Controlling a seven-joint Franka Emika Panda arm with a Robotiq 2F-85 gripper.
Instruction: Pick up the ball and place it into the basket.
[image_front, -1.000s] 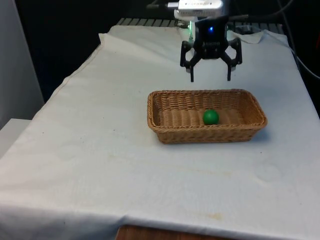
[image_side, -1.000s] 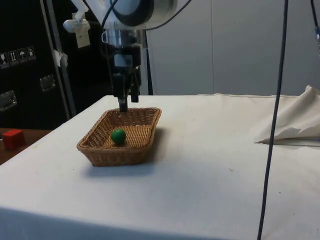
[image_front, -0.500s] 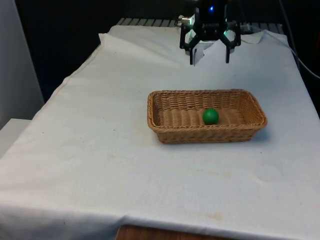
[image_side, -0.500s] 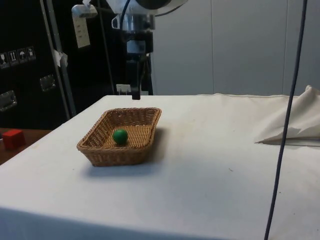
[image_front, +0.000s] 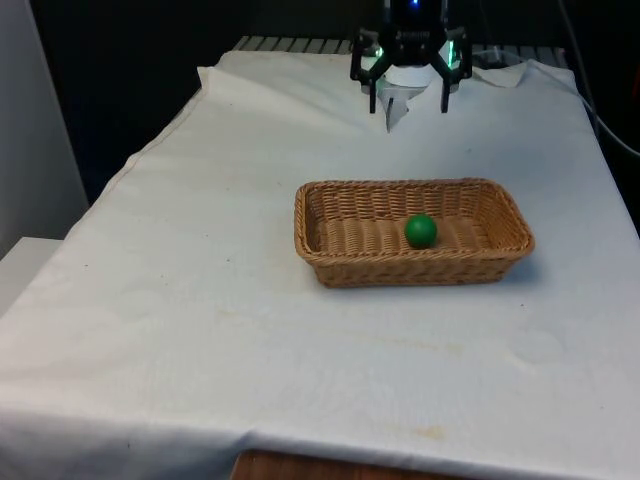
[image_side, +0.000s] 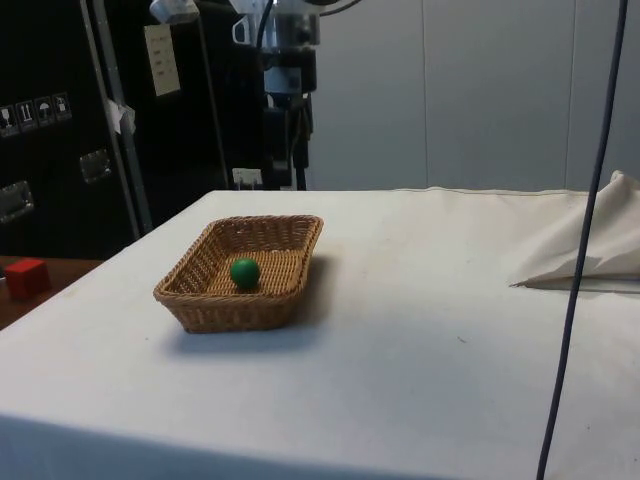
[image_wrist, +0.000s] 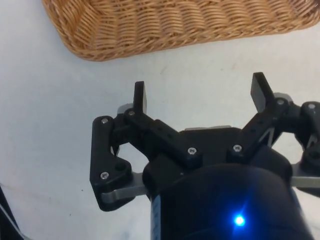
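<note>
**A:** What are the fingers (image_wrist: 140, 96) doing?

**B:** They stand spread wide apart with nothing between them. The gripper (image_front: 408, 97) hangs high above the far end of the table (image_front: 200, 300), well apart from everything on it.

**A:** And the ball?

**B:** The green ball (image_front: 421, 231) lies inside the wicker basket (image_front: 320, 215), on its woven floor, about midway between the two long walls. In the side view the ball (image_side: 244, 272) sits roughly mid-length in the basket (image_side: 200, 300). The basket stands around the middle of the table.

**A:** So what is left?

**B:** By my reading, nothing but clearing away. Done well, that means lifting straight up and back, fingers kept apart, never dipping toward the rim, so the basket is not nudged and the ball stays put.
</note>
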